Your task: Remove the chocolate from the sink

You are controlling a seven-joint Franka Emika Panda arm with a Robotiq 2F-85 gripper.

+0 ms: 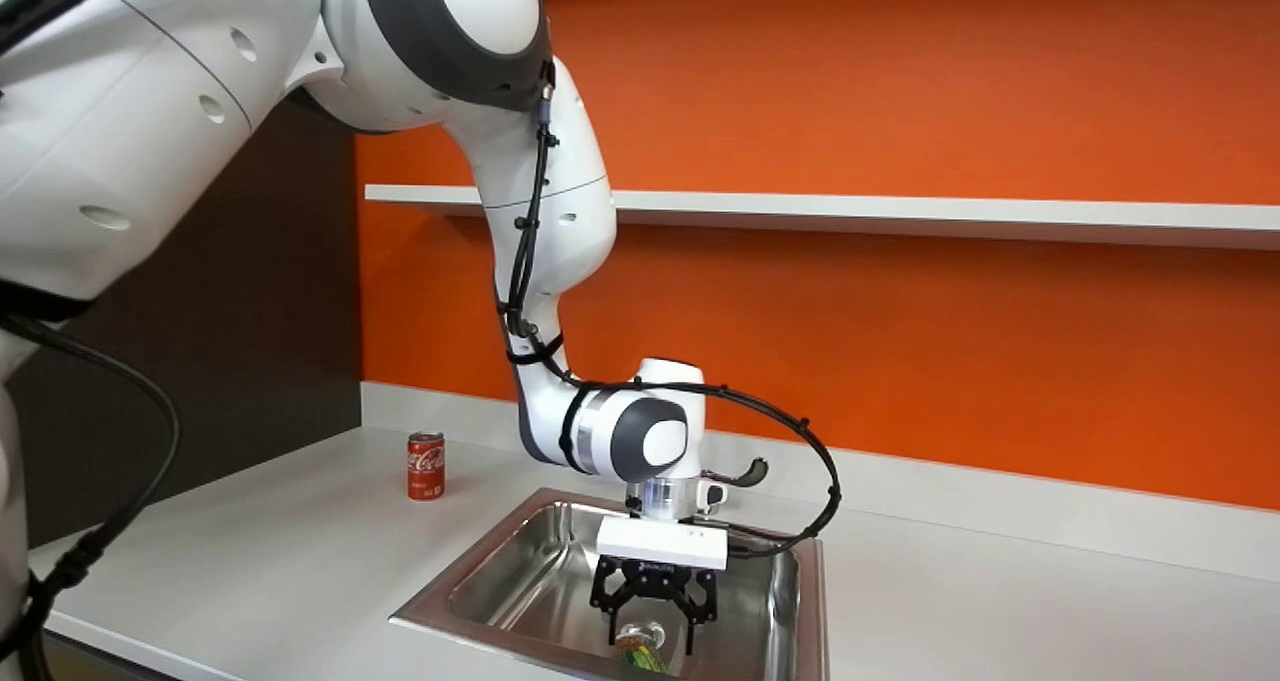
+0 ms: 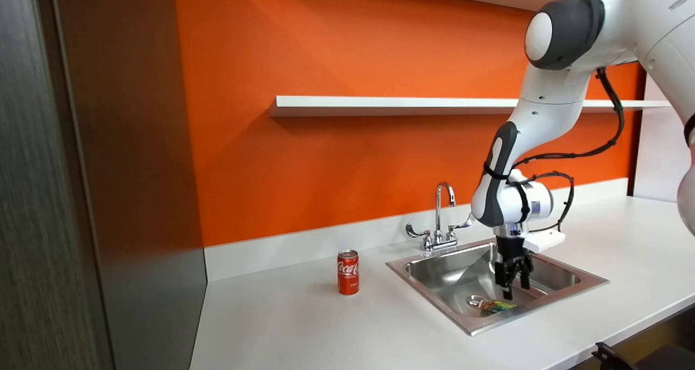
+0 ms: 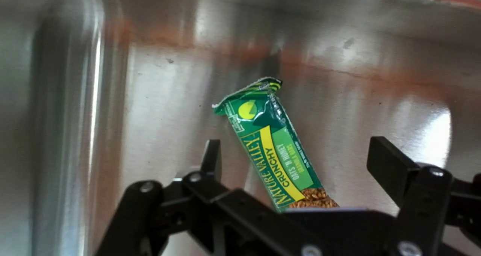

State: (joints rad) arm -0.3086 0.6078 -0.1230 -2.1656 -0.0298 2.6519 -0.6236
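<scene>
The granola bar is a wrapped green bar with yellow print (image 3: 276, 150). It lies flat and slanted on the floor of the steel sink (image 3: 161, 90). In both exterior views the bar (image 1: 646, 657) (image 2: 498, 307) lies by the drain inside the sink rim (image 1: 812, 601) (image 2: 434, 298). My gripper (image 1: 651, 647) points down into the basin, above the bar and apart from it. It is open and empty (image 2: 516, 292). In the wrist view the bar shows between the two spread fingers (image 3: 295, 150), closer to the left one. Its lower end is hidden behind the gripper body.
A red soda can (image 1: 426, 466) (image 2: 348, 272) stands on the white counter beside the sink. The chrome faucet (image 2: 438, 218) rises at the sink's back edge, close to the arm. A white shelf (image 1: 900, 209) (image 2: 396, 104) runs along the orange wall. The basin walls surround the gripper.
</scene>
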